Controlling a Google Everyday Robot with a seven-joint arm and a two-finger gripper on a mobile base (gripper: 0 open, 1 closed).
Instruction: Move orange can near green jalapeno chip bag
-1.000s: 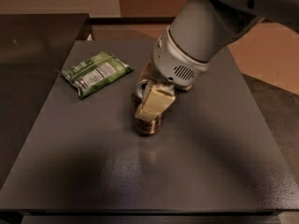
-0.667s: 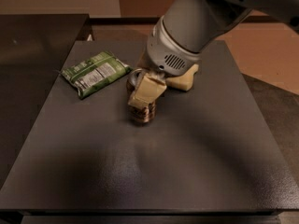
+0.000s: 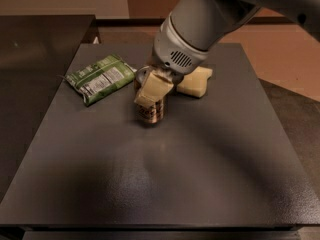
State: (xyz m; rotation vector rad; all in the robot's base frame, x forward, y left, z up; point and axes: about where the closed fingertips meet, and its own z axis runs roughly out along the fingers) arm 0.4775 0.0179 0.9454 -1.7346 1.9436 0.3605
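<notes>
The orange can (image 3: 151,112) stands upright near the middle of the dark table (image 3: 165,184), its silver top partly visible beside the wrist. My gripper (image 3: 149,94) comes down from the upper right and is shut on the can, with one pale finger (image 3: 153,88) across its front. The other finger is hidden behind the can. The green jalapeno chip bag (image 3: 101,78) lies flat to the can's upper left, with its white label panel facing up. A short gap separates can and bag. I cannot tell if the can's base touches the table.
A pale yellow sponge (image 3: 195,81) lies just right of the can, partly behind my wrist. A second dark surface (image 3: 40,44) adjoins the table on the left. Brown floor shows at the right.
My gripper has carried the orange can farther back over the table and closer to the chip bag. The sponge is now uncovered to the right.
</notes>
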